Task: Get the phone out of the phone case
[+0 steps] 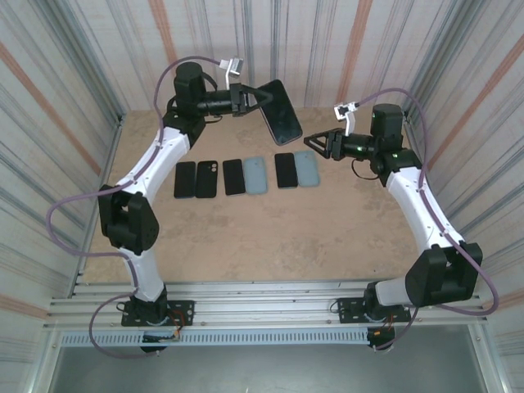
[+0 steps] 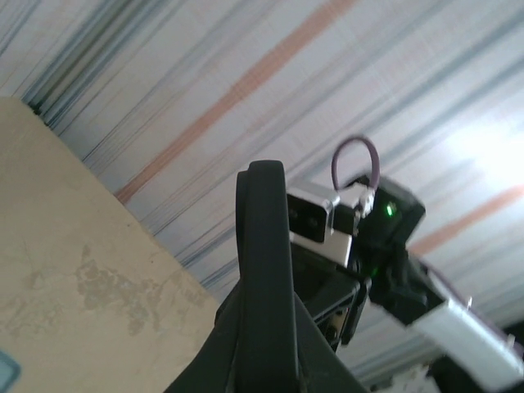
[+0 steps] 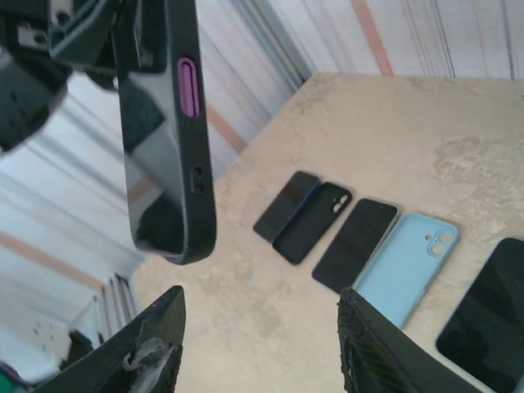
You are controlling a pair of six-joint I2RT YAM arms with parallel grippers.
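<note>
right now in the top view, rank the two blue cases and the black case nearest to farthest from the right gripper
1. Right blue case, right end of the row, close by the right gripper.
2. Left blue case, mid-row.
3. Black case, second from the left.

My left arm (image 1: pixel 152 164) and right arm (image 1: pixel 413 202) are white tubes between bulky black joints, bolted onto black base plates (image 1: pixel 157 314). A purple cable (image 1: pixel 61 209) loops along each (a green light (image 2: pixel 389 210) glows near the right wrist). My right fingers (image 3: pixel 385 360) are black and textured.
</note>
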